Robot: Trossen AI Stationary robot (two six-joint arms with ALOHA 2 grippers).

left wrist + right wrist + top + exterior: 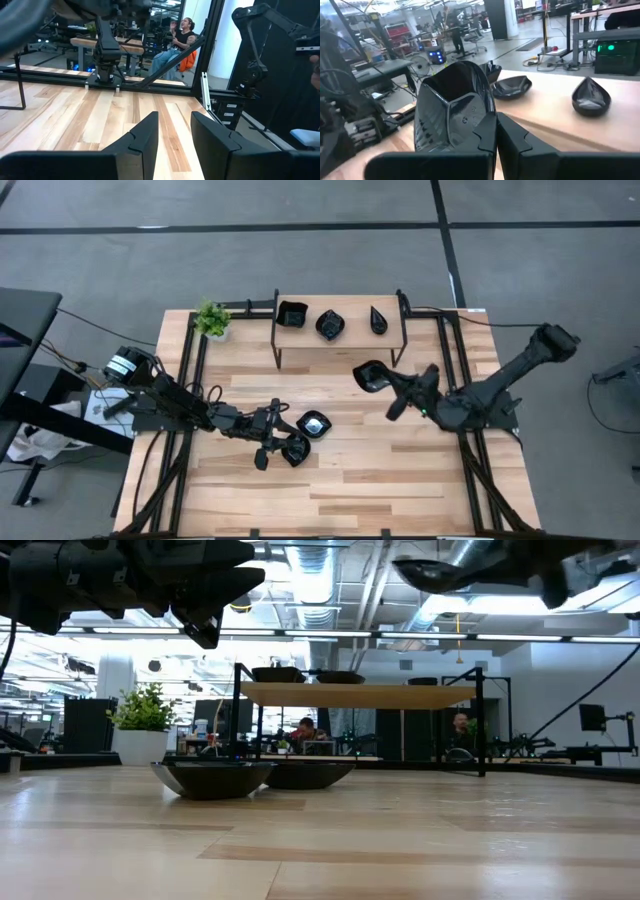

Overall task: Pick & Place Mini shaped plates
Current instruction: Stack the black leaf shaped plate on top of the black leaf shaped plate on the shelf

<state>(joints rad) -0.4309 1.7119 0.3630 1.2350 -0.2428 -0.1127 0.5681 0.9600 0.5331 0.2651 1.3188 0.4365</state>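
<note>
Three mini shaped plates, glossy black, sit on a low wooden shelf (340,345) at the far side: one squarish (291,313), one rounded (330,324), one teardrop (378,320). Two more rest on the table, one (314,423) beside the other (296,451); they also show in the low view (212,775) (310,772). My left gripper (283,432) hovers part open well above them, with nothing between its fingers (150,140). My right gripper (390,383) is shut on another plate (372,376), held high near the shelf's right end. My right gripper pinches the plate by its rim (487,125) between the two fingers (512,137). The fingers come about level from the table's right side. The plate (440,575) is lifted well clear of the table, roughly level, and sticks out beyond the fingertips.
A small green potted plant (212,320) stands at the far left corner, beside the shelf. Black frame rails (190,380) run along the table's left and right sides. Bare wood lies along the near half of the table (350,490). People sit in the room beyond.
</note>
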